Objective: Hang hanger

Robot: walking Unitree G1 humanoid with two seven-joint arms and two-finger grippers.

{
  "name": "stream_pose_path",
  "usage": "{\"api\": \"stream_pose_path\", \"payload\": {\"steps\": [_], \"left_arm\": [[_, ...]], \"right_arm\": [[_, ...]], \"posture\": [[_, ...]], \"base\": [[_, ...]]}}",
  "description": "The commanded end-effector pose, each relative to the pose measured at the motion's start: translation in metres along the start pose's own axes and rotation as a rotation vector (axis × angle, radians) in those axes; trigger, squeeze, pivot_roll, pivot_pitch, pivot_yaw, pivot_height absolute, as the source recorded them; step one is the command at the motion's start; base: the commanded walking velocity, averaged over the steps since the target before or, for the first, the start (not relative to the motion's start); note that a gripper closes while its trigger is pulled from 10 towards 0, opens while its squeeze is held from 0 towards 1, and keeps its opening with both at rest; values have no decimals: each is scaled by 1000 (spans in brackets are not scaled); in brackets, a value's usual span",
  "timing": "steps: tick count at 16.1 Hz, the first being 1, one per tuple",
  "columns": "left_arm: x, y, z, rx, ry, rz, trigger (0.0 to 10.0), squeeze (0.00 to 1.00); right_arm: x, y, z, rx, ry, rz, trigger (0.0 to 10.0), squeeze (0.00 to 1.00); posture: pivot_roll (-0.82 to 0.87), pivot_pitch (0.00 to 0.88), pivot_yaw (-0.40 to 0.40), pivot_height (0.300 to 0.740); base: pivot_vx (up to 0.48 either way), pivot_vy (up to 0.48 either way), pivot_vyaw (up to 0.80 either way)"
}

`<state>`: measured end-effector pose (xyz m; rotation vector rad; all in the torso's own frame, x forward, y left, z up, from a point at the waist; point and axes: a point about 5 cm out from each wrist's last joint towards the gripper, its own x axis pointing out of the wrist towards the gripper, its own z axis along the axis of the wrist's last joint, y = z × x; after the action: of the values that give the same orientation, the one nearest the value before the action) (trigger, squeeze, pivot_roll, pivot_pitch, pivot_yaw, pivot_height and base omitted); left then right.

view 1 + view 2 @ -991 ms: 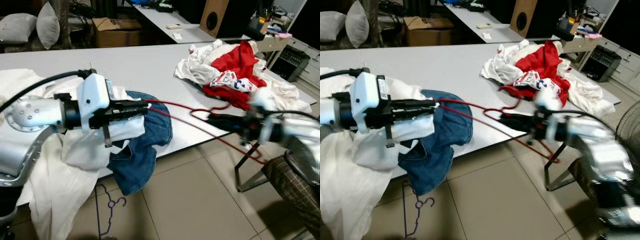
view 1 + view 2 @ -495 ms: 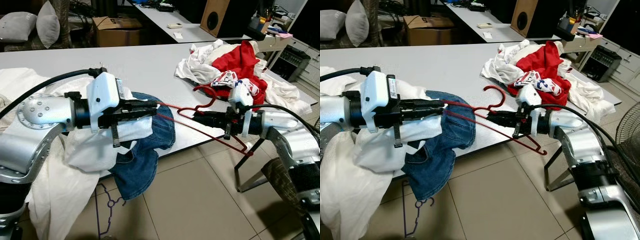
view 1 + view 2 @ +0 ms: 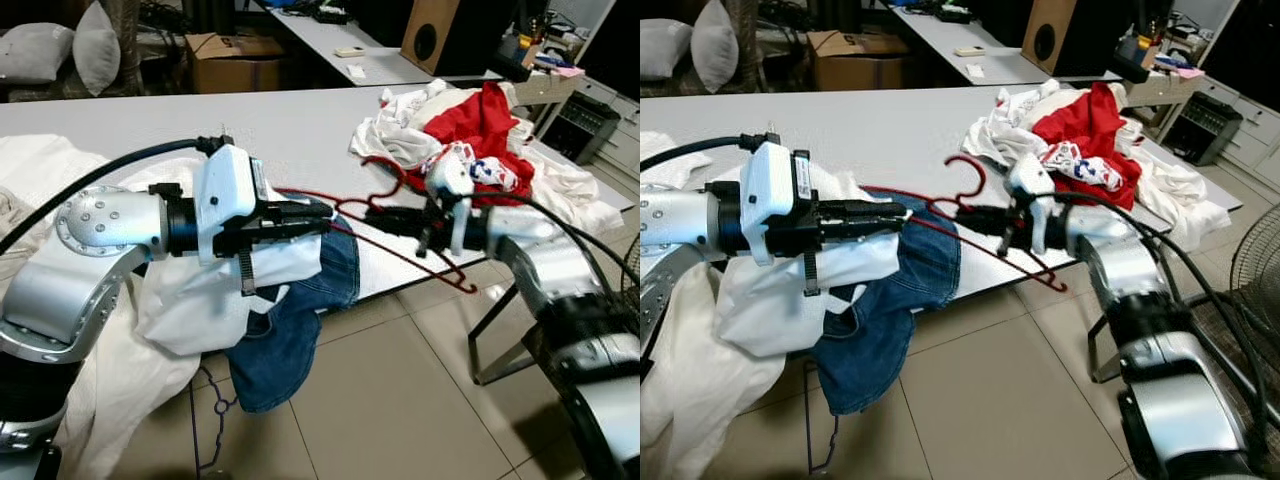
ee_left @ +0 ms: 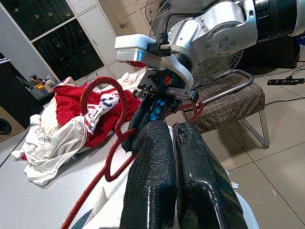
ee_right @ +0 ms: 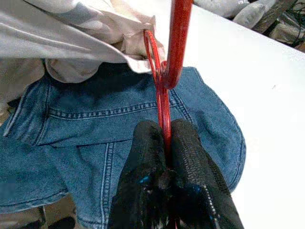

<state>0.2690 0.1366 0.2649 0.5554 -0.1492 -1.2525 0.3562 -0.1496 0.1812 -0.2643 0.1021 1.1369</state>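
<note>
**Desk:** Where is the hanger?

**Me:** I see the red hanger [image 3: 965,215] in the air over the table's near edge, between my two arms. The right gripper [image 5: 164,143] has it: the two black fingers [image 5: 143,162] are pressed together with the red wire pinched between them, just below the hook. The hook curls up above that gripper in the head views. One red bar runs back toward the left gripper [image 4: 174,131], another slants down past the table edge.

**Desk:** And the left gripper?

**Me:** Its fingers are closed against each other, no gap. The red bar passes right beside them, but I cannot tell whether they grip it; the fingertips hide the spot.

**Desk:** What else is hard to see?

**Me:** The far end of the hanger is lost behind the left gripper and the white cloth [image 3: 225,285] draped under it. Blue jeans [image 3: 890,300] hang over the near edge below that cloth, partly covered by it. A thin dark hanger [image 3: 215,420] lies on the floor tiles under the table, cut off by the frame.

**Desk:** Any writing?

**Me:** A small label [image 3: 800,180] on the left wrist housing, too small to read. The heap of clothes [image 3: 470,135] toward the table's far right corner has a printed piece [image 3: 1080,165] in red, white and blue; I can't make out any words.
</note>
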Motion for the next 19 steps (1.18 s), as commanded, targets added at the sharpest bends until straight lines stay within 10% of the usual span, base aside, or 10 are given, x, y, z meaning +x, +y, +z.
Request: {"api": "stream_pose_path", "payload": {"steps": [1,8,12,19], "left_arm": [[4,0,2,17,-9,-8,0,0],[4,9,0,59,-4,45,0,0],[3,10,-1,71,-19,61,0,0],[-7,31,-9,197,69,248,0,0]], "right_arm": [[-1,-4,0,-7,15,-17,10000,0],[37,-1,-10,5,87,-78,10000,0],[47,-11,-14,218,33,-315,10000,0],[55,-16,4,513,-281,-369,10000,0]], "posture": [[18,0,-150,740],[17,0,-155,740],[15,0,-157,740],[11,0,-159,740]], "base": [[0,0,0],[0,0,0],[0,0,0],[0,0,0]]}}
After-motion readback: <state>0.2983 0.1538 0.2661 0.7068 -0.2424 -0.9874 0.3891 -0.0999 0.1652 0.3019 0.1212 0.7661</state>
